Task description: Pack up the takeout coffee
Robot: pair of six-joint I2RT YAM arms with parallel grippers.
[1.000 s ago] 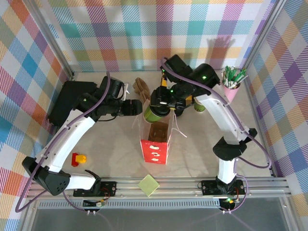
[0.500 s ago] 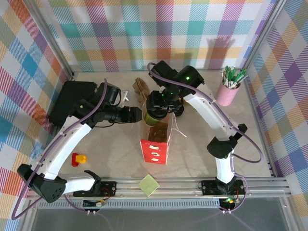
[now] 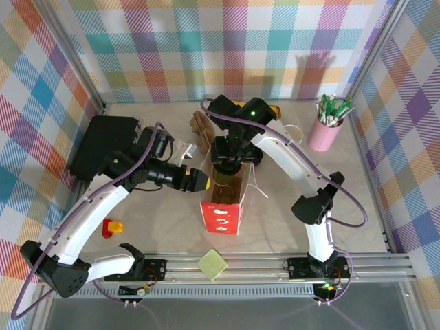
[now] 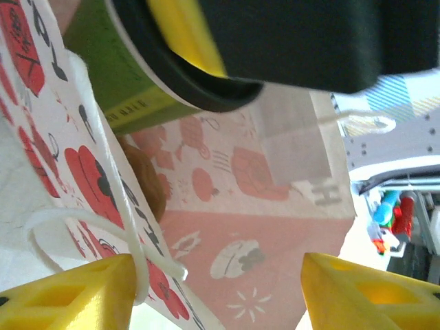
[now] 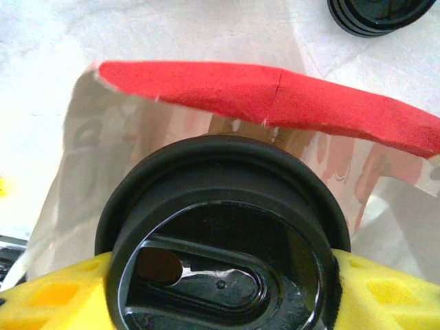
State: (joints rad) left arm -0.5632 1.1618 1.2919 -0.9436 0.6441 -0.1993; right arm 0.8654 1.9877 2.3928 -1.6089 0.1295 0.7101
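Plaid-walled worktop point(image 3: 151, 220): your right hand point(image 3: 227, 161), clamped on the takeout coffee point(image 5: 220, 227), has moved from the rim to over the mouth of the red bag point(image 3: 221, 216) at frame centre, so the drop-in looks close. Left hand point(image 4: 216, 289) sits spread open astride the bag's left wall. Cup base is hidden, so depth is unclear.

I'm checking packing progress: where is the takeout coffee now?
Top view, table centre: the takeout coffee sits between the jaws of the right gripper, at the open mouth of the red paper bag, with the left gripper just left of it.
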